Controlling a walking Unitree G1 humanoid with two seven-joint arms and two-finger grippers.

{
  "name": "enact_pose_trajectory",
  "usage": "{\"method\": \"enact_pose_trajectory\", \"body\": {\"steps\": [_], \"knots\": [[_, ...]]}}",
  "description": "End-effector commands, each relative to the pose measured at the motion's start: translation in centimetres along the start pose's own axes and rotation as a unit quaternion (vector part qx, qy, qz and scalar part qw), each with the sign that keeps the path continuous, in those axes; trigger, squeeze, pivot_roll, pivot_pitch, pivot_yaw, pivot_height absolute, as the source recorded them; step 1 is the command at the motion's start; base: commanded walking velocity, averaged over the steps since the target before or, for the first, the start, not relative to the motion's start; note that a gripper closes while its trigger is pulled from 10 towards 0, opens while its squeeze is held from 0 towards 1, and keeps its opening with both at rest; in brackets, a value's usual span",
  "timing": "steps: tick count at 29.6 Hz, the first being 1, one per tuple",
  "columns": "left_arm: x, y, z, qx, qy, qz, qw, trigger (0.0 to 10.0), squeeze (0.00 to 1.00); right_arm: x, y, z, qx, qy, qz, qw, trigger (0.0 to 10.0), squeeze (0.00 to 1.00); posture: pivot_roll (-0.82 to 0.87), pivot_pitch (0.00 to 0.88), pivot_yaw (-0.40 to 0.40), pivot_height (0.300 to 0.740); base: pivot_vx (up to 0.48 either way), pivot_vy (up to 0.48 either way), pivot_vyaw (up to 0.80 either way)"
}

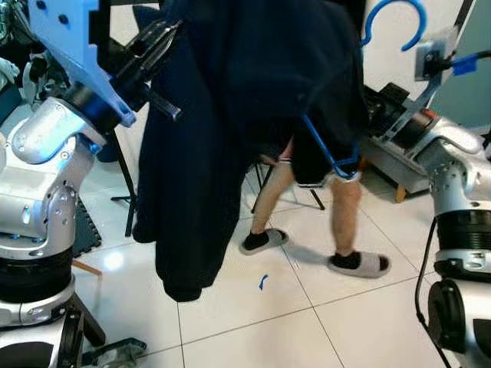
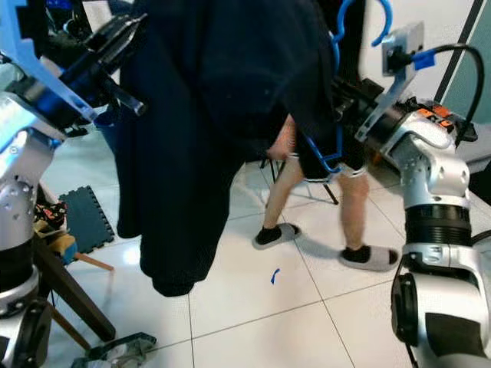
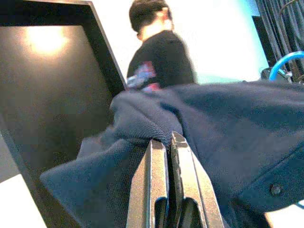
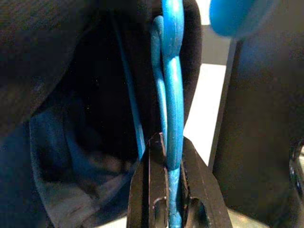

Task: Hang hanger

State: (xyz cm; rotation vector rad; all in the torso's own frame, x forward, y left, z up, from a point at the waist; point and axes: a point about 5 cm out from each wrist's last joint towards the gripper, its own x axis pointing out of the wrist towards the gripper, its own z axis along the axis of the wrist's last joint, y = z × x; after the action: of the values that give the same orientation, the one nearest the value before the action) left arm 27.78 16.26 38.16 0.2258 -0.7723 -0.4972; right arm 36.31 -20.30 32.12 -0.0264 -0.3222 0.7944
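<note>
Your left gripper point(image 3: 168, 142) is raised at the upper left of the head views, its two black fingers pressed together on a fold of the dark navy garment point(image 1: 222, 138); the wrist view shows the cloth bunched right at the fingertips with no gap between them. From that pinch the garment drapes down across the middle of your view, its lowest edge hanging above the white tiled floor point(image 1: 253, 322) without touching it. A black foam mat point(image 2: 86, 217) lies on the tiles at your left, beside your silver left arm point(image 1: 42, 176).

Behind the garment a person point(image 3: 159, 54) in a black shirt and dark shorts stands on the tiles in grey slippers point(image 1: 360, 264), legs showing below the cloth. A small blue scrap point(image 1: 263, 282) lies on the floor in front of the person's feet.

To the right, the blue hanger point(image 1: 395, 23) sits inside the garment, its hook curling up clear of the collar and one lower corner point(image 1: 343, 165) poking out under the hem. Your right gripper point(image 4: 172, 156) reaches in from the right and is clamped narrowly on the hanger's blue bar, which runs straight between its fingers in the wrist view. The hanger is held in the air.
</note>
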Motion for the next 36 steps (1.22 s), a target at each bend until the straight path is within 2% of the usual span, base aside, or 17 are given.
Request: {"method": "enact_pose_trajectory", "body": {"steps": [1,8,9,12,13,15,17,18,19,22,24,27,28,35,36], "knots": [[0.0,0.3,1.3,0.016,-0.030,0.002,0.999,4.7,0.00,-0.2,-0.2,-0.9,0.002,0.018,-0.022,1.000,10.0,0.00,0.01,0.000,0.018,0.740,0.000,0.000,0.00],[-0.4,0.8,1.3,0.024,-0.026,0.002,0.999,4.9,0.00,-0.4,-1.6,-1.2,0.020,0.025,-0.086,0.996,10.0,0.00,0.01,0.000,0.015,0.740,0.000,0.000,0.00],[-0.5,0.8,1.2,0.030,-0.024,0.001,0.999,5.4,0.00,-0.5,-1.8,-1.5,0.024,0.037,-0.096,0.994,10.0,0.00,0.02,0.000,0.013,0.740,0.000,0.000,0.00],[-0.5,0.8,1.2,0.030,-0.024,0.001,0.999,5.4,0.00,-0.5,-1.8,-1.5,0.024,0.037,-0.096,0.994,10.0,0.00,0.02,0.000,0.013,0.740,0.000,0.000,0.00],[-0.5,0.8,1.1,0.038,-0.019,-0.003,0.999,6.0,0.00,-0.3,-1.5,-1.8,0.025,0.043,-0.081,0.995,10.0,0.00,0.02,0.000,0.013,0.740,0.000,0.000,0.00],[-0.5,0.8,1.1,0.038,-0.019,-0.003,0.999,6.0,0.00,-0.3,-1.5,-1.8,0.025,0.043,-0.081,0.995,10.0,0.00,0.02,0.000,0.013,0.740,0.000,0.000,0.00],[-0.8,-0.7,0.2,0.030,0.000,-0.055,0.998,9.0,0.00,0.4,0.0,-1.1,0.041,-0.004,-0.018,0.999,10.0,0.00,0.02,0.000,0.014,0.740,0.000,0.000,0.00],[-0.9,-1.4,-0.1,0.024,0.008,-0.078,0.997,9.0,0.00,0.6,0.4,-0.7,0.049,-0.027,0.000,0.998,10.0,0.00,0.02,0.000,0.014,0.740,0.000,0.000,0.00],[-0.9,-1.4,-0.1,0.024,0.008,-0.078,0.997,9.0,0.00,0.6,0.4,-0.7,0.049,-0.027,0.000,0.998,10.0,0.00,0.02,0.000,0.014,0.740,0.000,0.000,0.00],[-1.3,-3.0,-1.0,0.019,0.024,-0.111,0.993,9.1,0.00,0.9,1.2,0.6,0.075,-0.073,0.042,0.994,10.0,0.00,0.02,0.000,0.013,0.740,0.000,0.000,0.00],[-1.3,-3.0,-1.1,0.020,0.025,-0.111,0.993,9.4,0.00,0.8,1.5,0.7,0.074,-0.075,0.052,0.993,10.0,0.00,0.02,0.000,0.012,0.740,0.000,0.000,0.00],[-1.4,-2.7,-1.5,0.034,0.037,-0.106,0.993,9.6,0.00,0.7,2.0,1.0,0.083,-0.091,0.077,0.989,10.0,0.00,0.02,0.000,0.014,0.740,0.000,0.000,0.00],[-1.5,-2.4,-1.8,0.043,0.047,-0.096,0.993,10.0,0.00,0.7,2.0,1.2,0.087,-0.098,0.078,0.988,10.0,0.00,0.02,0.000,0.015,0.740,0.000,0.000,0.00],[-1.7,-0.9,-2.6,0.059,0.070,-0.045,0.995,10.0,0.02,0.7,2.2,1.5,0.099,-0.114,0.082,0.985,10.0,0.00,0.01,0.000,0.017,0.740,0.000,0.000,0.00],[-1.7,-0.6,-2.7,0.057,0.071,-0.033,0.995,10.0,0.67,0.7,2.3,1.6,0.101,-0.116,0.083,0.985,10.0,0.00,0.01,0.000,0.018,0.740,0.000,0.000,0.00]]}}
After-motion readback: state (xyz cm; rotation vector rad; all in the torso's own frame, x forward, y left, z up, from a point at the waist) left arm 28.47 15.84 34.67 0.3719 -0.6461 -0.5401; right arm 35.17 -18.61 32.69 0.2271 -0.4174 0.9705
